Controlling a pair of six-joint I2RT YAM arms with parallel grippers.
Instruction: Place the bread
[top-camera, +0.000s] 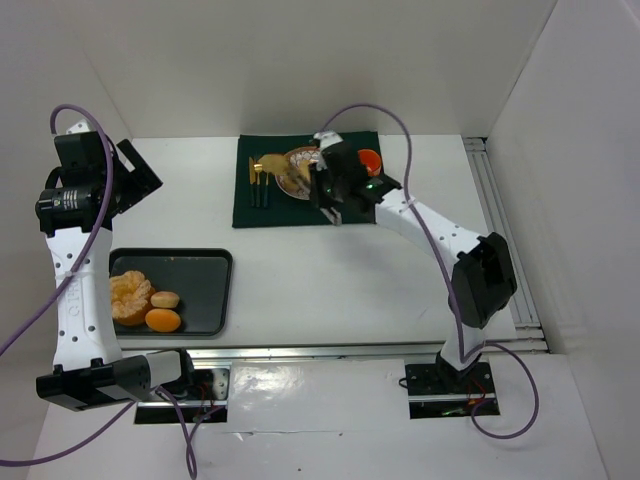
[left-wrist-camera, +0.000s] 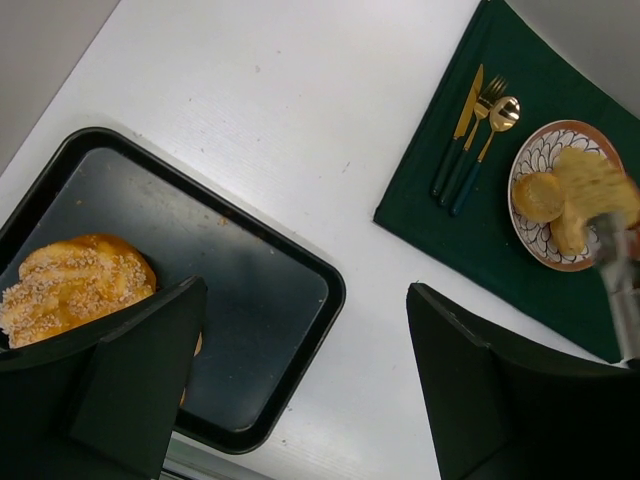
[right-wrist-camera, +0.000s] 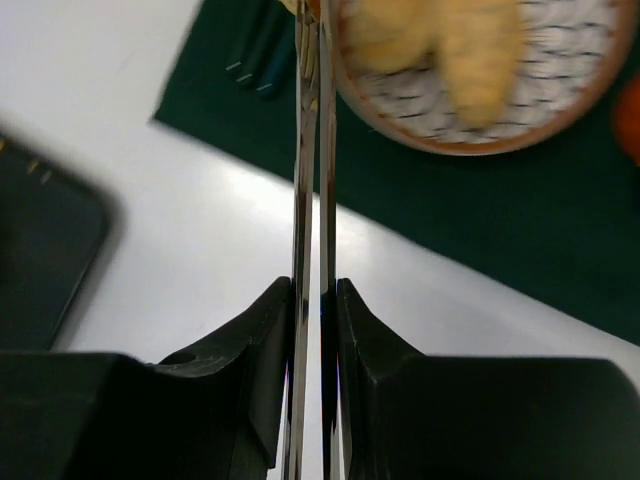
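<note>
Several bread rolls (left-wrist-camera: 540, 195) lie on a patterned plate (left-wrist-camera: 530, 150) on the green mat; they show again as rolls (right-wrist-camera: 440, 40) on the plate (right-wrist-camera: 560, 110) and as rolls (top-camera: 298, 160) from above. One more roll (top-camera: 165, 299) sits in the black tray (top-camera: 205, 270). My right gripper (right-wrist-camera: 320, 290) is shut on metal tongs (right-wrist-camera: 311, 150), whose two blades stand almost together and reach to the plate's left rim; their tips run out of the frame. From above the right gripper (top-camera: 328, 190) hovers at the plate's near side. My left gripper (left-wrist-camera: 300, 380) hangs open and empty over the tray's corner.
The tray (left-wrist-camera: 260, 300) also holds a sugar-topped bun (left-wrist-camera: 70, 285) and an orange-brown roll. Gold cutlery (left-wrist-camera: 470, 140) lies on the mat (left-wrist-camera: 450, 220) left of the plate. An orange object (top-camera: 368, 158) sits on the mat right of the plate. White walls enclose the table.
</note>
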